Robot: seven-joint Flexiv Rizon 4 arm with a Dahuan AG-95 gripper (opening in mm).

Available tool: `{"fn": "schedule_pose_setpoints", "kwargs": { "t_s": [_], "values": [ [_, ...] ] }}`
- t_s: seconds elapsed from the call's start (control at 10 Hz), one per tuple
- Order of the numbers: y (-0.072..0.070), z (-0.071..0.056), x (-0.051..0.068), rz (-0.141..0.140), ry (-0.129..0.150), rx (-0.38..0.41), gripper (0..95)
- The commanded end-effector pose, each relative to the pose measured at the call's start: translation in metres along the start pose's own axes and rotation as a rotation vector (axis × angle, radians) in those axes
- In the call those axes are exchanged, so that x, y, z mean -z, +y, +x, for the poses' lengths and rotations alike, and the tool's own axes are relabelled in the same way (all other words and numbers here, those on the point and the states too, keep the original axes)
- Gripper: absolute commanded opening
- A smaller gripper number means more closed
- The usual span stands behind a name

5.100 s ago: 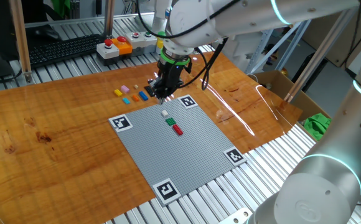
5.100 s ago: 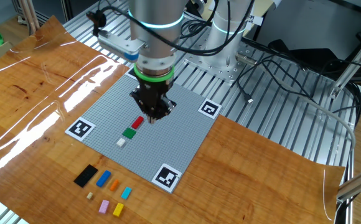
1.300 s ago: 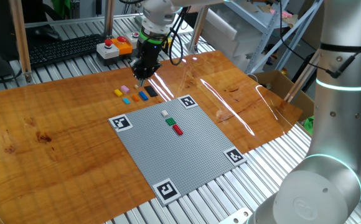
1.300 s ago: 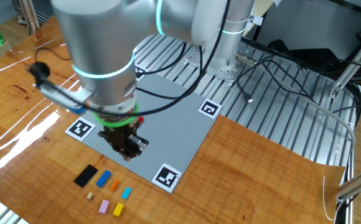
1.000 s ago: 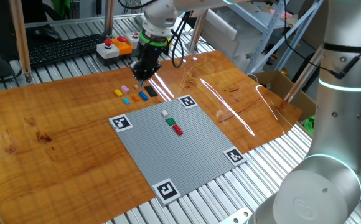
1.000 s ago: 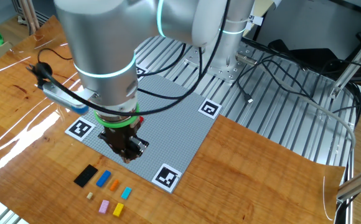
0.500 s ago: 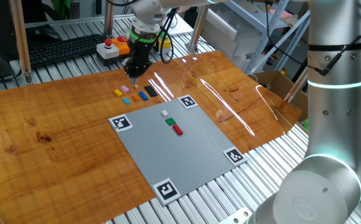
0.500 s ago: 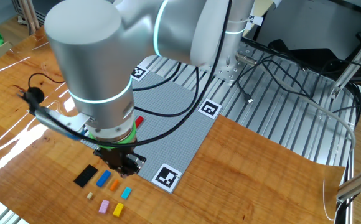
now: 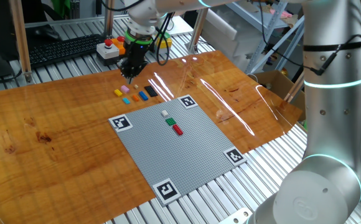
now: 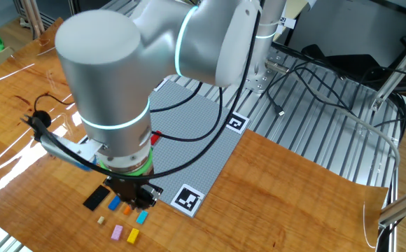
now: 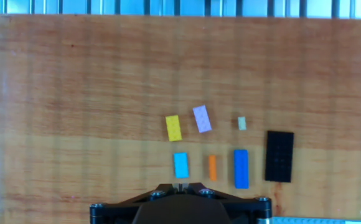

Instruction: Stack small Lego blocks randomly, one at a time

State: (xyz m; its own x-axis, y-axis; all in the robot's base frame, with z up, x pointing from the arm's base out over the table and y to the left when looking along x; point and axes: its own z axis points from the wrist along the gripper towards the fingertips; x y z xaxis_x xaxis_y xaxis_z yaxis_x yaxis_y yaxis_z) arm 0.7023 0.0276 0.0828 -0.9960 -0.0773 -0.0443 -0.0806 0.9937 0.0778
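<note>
Several small Lego blocks lie loose on the wood: yellow (image 11: 173,127), pink (image 11: 201,118), a tiny beige one (image 11: 242,123), cyan (image 11: 180,165), orange (image 11: 213,167), blue (image 11: 241,168) and a longer black one (image 11: 279,155). My gripper (image 11: 180,185) is shut and empty. It hovers just above this group, nearest the cyan block (image 10: 141,218). In one fixed view the gripper (image 9: 129,76) hangs over the loose row by the pink block (image 9: 124,89). On the grey baseplate (image 9: 180,155) sit white (image 9: 165,114), green (image 9: 170,121) and red (image 9: 178,129) blocks in a short line.
Black-and-white marker tags (image 9: 121,122) mark the baseplate's corners. A button box (image 9: 115,46) and a keyboard (image 9: 62,48) lie behind the wooden board. A cardboard box (image 9: 274,84) and green cloth (image 9: 317,124) are off to the right. Cables (image 10: 315,77) trail over the slatted table.
The arm has swung from over the baseplate to the loose blocks on the wood and come lower. The gripper stays shut and empty. No block has moved.
</note>
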Motion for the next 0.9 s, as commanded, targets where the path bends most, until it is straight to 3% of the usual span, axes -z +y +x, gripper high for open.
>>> {"fn": "schedule_pose_setpoints", "kwargs": {
  "t_s": [0.1,0.9],
  "values": [
    [0.000,-0.004,-0.003,0.001,-0.001,0.006,19.0],
    [0.003,-0.023,-0.025,0.002,-0.024,0.022,19.0]
  ]
}}
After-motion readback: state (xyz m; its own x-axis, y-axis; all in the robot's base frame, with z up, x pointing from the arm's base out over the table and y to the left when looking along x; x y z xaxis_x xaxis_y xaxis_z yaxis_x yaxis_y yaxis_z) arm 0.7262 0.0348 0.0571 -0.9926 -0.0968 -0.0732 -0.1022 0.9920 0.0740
